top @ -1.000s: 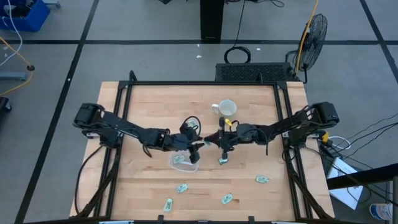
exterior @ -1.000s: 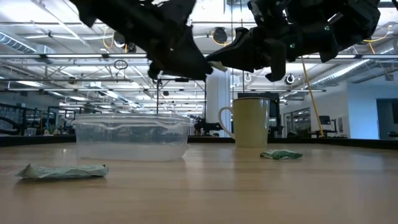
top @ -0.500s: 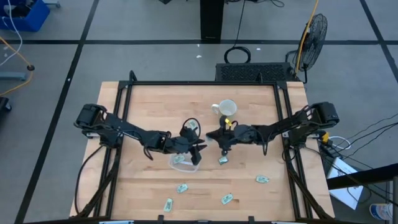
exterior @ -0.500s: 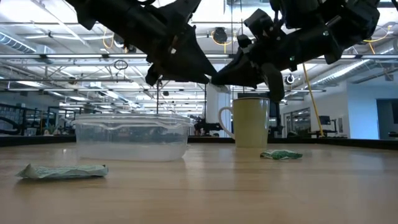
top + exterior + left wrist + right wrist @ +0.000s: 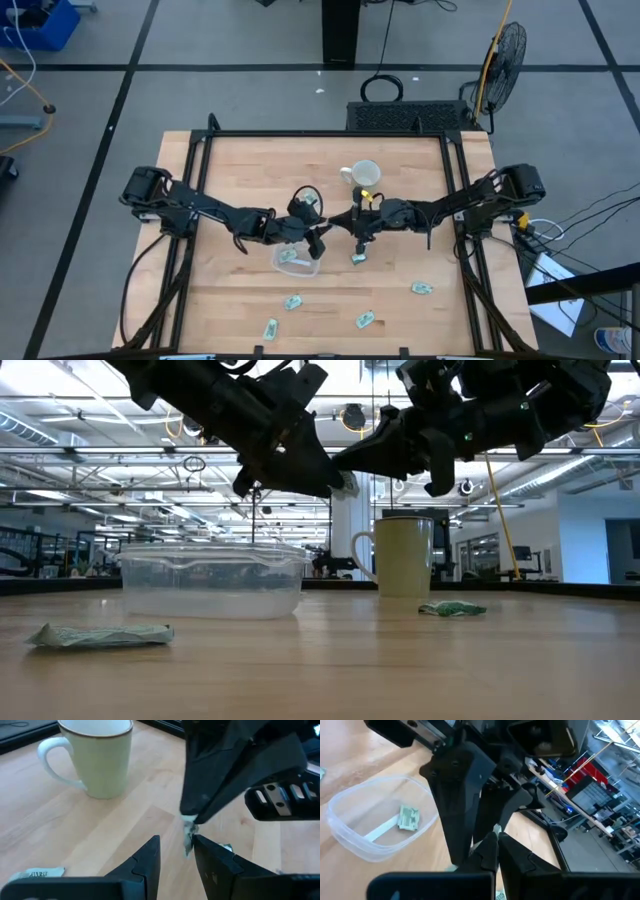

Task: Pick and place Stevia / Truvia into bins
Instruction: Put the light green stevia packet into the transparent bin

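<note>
right end effector (image 5: 192, 822), pinching a packet (image 5: 188, 836), is meeting the part-open left end effector (image 5: 176, 851), above the table beside the bin (image 5: 212, 579).

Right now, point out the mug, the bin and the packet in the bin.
mug (image 5: 366, 173): high view, on its rim.
bin (image 5: 212, 585): low view, on its near wall.
packet in the bin (image 5: 408, 817): right wrist view, on its middle.

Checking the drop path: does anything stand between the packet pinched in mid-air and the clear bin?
Nothing visible does. The packet hangs from the right claw, between the left claw's open fingers, above the table beside the open-topped bin. The mug stands off to one side.
</note>
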Tool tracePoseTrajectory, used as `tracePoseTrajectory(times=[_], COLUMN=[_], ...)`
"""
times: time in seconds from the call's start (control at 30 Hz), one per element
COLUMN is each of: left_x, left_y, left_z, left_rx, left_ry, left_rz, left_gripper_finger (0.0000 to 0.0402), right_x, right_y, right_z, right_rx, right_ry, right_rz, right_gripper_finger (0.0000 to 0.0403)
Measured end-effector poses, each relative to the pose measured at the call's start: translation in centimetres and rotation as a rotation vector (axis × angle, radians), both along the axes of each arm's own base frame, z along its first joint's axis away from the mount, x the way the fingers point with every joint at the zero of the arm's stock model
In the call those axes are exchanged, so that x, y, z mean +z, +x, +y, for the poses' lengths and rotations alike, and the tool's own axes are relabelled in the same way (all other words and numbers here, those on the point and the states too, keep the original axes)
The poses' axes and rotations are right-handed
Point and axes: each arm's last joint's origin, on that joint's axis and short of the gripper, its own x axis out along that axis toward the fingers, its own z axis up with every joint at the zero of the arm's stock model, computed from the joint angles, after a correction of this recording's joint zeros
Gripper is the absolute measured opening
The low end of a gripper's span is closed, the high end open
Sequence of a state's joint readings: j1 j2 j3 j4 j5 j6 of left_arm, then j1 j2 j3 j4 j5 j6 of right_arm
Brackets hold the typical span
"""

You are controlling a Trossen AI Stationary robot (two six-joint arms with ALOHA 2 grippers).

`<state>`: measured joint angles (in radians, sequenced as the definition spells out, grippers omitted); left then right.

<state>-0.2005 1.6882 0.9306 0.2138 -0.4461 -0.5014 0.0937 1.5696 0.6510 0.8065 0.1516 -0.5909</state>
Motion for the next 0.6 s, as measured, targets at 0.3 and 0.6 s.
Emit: tracePoseTrajectory(times=[0.3, 0.6], left_x=[0.1, 0.27], left_y=[0.04, 0.13], left_z=[-0.04, -0.07], left_rx=[-0.042, -0.068], left_ry=[0.074, 0.103], left_rz=[0.013, 0.005], left_gripper_finger=[0.0086, 0.0011], right_x=[0.05, 0.05], right_y=[0.0, 0.05], right_z=[0.0, -0.57], right_rx=[-0.007, -0.039], right_ry=[0.038, 0.114], right_rz=[-0.008, -0.014], right_gripper_finger=[0.0009, 0.005])
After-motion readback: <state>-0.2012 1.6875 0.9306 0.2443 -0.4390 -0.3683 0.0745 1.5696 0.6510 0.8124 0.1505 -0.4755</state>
